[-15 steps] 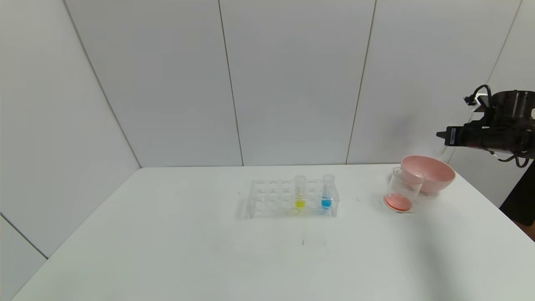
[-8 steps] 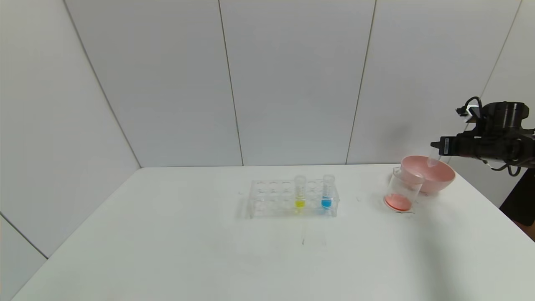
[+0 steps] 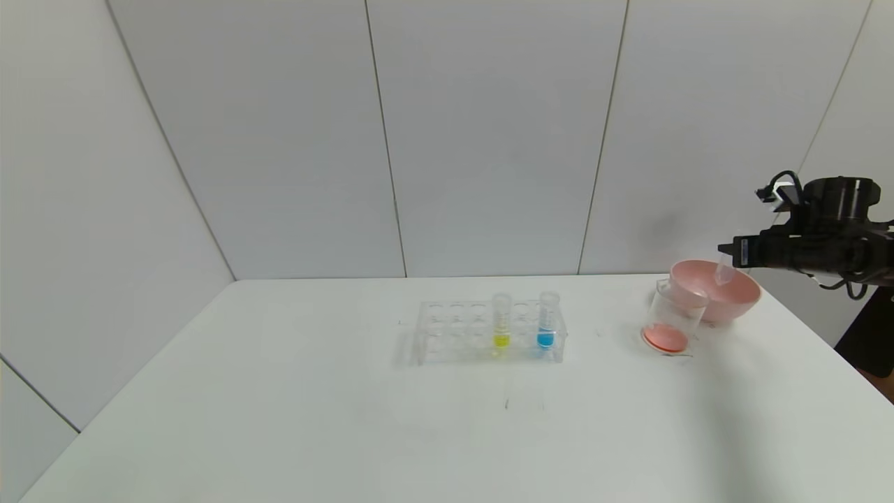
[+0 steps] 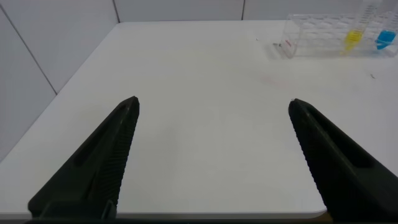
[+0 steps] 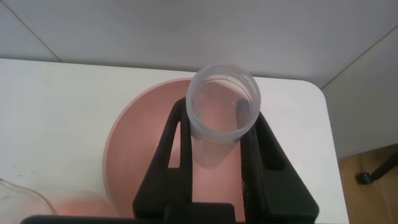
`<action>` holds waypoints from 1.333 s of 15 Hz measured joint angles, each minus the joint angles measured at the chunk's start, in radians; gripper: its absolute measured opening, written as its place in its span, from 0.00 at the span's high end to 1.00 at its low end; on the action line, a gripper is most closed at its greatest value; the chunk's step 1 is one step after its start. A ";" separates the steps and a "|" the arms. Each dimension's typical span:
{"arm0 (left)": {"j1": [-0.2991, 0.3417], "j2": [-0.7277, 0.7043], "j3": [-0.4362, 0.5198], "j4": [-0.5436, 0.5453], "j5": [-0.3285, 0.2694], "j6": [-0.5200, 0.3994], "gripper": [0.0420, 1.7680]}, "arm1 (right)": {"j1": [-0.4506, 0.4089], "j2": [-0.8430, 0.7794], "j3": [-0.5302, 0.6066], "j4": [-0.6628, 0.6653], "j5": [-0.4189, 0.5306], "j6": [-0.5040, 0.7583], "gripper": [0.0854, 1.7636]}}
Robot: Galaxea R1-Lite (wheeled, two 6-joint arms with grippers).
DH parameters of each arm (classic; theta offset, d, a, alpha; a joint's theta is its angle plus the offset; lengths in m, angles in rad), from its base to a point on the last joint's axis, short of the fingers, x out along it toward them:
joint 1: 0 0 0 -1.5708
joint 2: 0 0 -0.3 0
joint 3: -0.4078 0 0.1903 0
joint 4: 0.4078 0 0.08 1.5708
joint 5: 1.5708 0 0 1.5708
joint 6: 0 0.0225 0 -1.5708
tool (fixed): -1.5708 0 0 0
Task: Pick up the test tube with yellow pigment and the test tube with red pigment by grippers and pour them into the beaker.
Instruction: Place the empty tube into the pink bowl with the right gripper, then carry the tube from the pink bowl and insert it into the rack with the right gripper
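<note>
Test tube with red pigment (image 5: 222, 112): empty now, clear, pinched between the two black jaws of the right gripper (image 5: 214, 163). In the right wrist view its open ridged mouth faces the camera and the pink bowl (image 5: 140, 149) sits directly under it. In the head view the tube (image 3: 723, 272) hangs from the right gripper (image 3: 726, 253) above the bowl (image 3: 733, 297), rounded end down, at the table's far right.

Beaker (image 3: 672, 320): just beside the bowl on its left, touching or nearly so, with a layer of red-orange liquid at the bottom. Its edge also shows in a corner of the right wrist view (image 5: 37, 202).

Test tube with yellow pigment (image 3: 501, 320): upright in the clear tube rack (image 3: 447, 334) near table centre, yellow liquid at the bottom. A blue-liquid tube (image 3: 547, 319) stands in the same rack, just to the right of it. Both also show far off in the left wrist view: yellow (image 4: 355, 32), blue (image 4: 385, 36), rack (image 4: 311, 34).

Left gripper (image 4: 214, 124): jaws spread wide, nothing between them, over the bare white table (image 4: 205, 112), well apart from the rack. Not seen in the head view.
</note>
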 joint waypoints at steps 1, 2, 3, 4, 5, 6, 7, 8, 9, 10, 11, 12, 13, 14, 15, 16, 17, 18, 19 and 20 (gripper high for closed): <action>0.000 0.000 0.000 0.000 0.000 0.000 0.03 | 0.000 0.000 0.002 0.000 0.008 -0.001 0.75; 0.000 0.000 0.000 0.000 0.000 0.000 0.03 | 0.001 0.000 0.005 0.000 0.010 -0.004 0.75; 0.000 0.000 0.000 0.000 0.000 0.000 0.03 | 0.001 0.000 0.007 0.000 0.011 -0.004 0.75; 0.000 0.000 0.000 0.000 0.000 0.000 0.03 | 0.003 -0.001 0.008 -0.001 0.011 -0.004 0.75; 0.000 0.000 0.000 0.000 0.000 0.000 0.03 | 0.003 -0.001 0.008 -0.001 0.011 -0.003 0.75; 0.000 0.000 0.000 0.000 0.000 0.000 0.03 | 0.003 -0.001 0.008 -0.002 0.011 -0.003 0.75; 0.000 0.000 0.000 0.000 0.000 0.000 0.03 | 0.003 0.000 0.008 -0.005 0.011 -0.004 0.75; 0.000 0.000 0.000 0.000 0.000 0.000 0.03 | 0.003 0.000 0.008 -0.015 0.012 -0.002 0.71; 0.000 0.000 0.000 0.000 0.000 0.000 0.03 | 0.003 0.000 0.008 -0.021 0.012 0.000 0.63; 0.000 0.000 0.000 0.000 0.000 0.000 0.03 | 0.003 0.000 0.008 -0.023 0.012 0.003 0.55; 0.000 0.000 0.000 0.001 0.000 0.000 0.03 | 0.004 0.000 0.007 -0.023 0.011 0.004 0.49; 0.000 0.000 0.000 0.001 0.000 0.000 0.03 | 0.006 0.000 0.007 -0.023 0.011 0.004 0.44; 0.000 0.000 0.000 0.000 0.000 0.000 0.03 | 0.007 0.000 0.007 -0.024 0.011 0.002 0.39; 0.000 0.000 0.000 0.000 0.000 0.000 0.03 | 0.007 0.000 0.006 -0.024 0.011 0.002 0.34; 0.000 0.000 0.000 0.000 0.000 0.000 0.03 | 0.008 -0.002 0.005 -0.024 0.011 0.002 0.31; 0.000 0.000 0.000 0.000 0.000 0.000 0.03 | 0.009 -0.008 0.005 -0.024 0.011 0.003 0.27; 0.000 0.000 0.000 0.000 0.000 0.000 0.03 | 0.013 -0.020 0.005 -0.024 0.011 0.004 0.24; 0.000 0.000 0.000 0.000 0.000 0.000 0.03 | 0.017 -0.036 0.006 -0.022 0.011 0.006 0.22; 0.000 0.000 0.000 0.000 0.000 0.000 0.03 | 0.025 -0.059 0.014 -0.018 0.011 0.008 0.20; 0.000 0.000 0.000 0.000 0.000 0.000 0.03 | 0.037 -0.089 0.033 -0.014 0.010 0.010 0.18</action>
